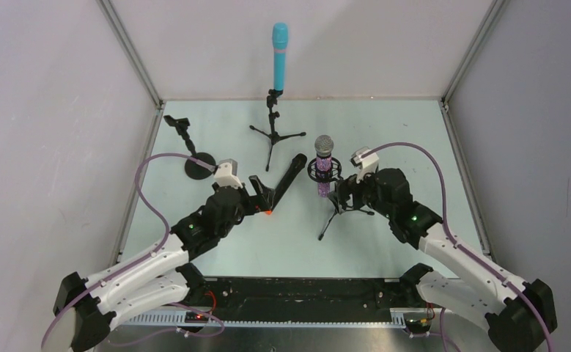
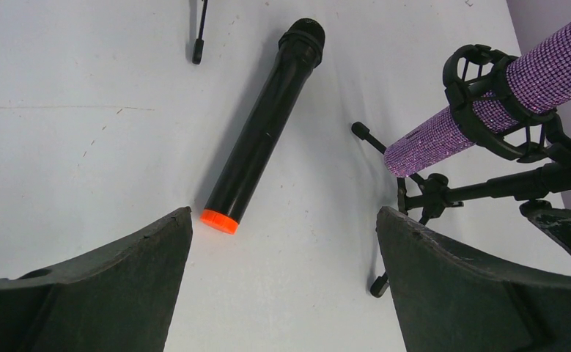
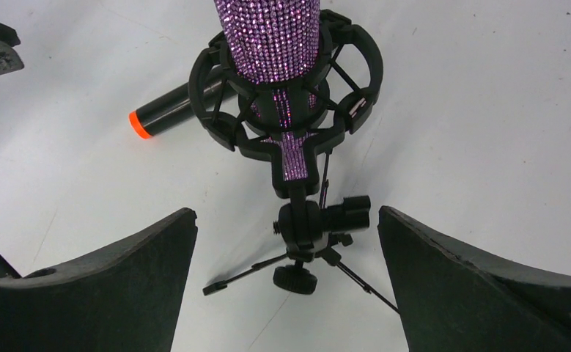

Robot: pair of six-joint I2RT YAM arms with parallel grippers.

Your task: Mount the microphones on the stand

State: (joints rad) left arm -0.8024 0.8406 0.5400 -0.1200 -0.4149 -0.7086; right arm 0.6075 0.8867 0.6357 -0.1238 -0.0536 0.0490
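Top view: the black microphone [image 1: 286, 180] lies mid-frame on the table [image 1: 414, 147], with the left fingers [image 1: 262, 191] wide beside its orange end. Left wrist: an off-centre pinch could roll it away. Right wrist: the right fingers [image 3: 106, 286], also wide, flank the purple microphone's [image 3: 267, 37] tripod [image 3: 297, 249]; a nudge could topple it.

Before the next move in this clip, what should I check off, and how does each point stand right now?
1. Left gripper open: ok.
2. Black microphone lying free on the table: ok.
3. Black microphone between the left fingers: not ok, its orange end lies just ahead of them.
4. Round-base stand clip empty: ok.
5. Purple microphone seated in its shock mount: ok.
6. Right gripper open, holding nothing: ok.
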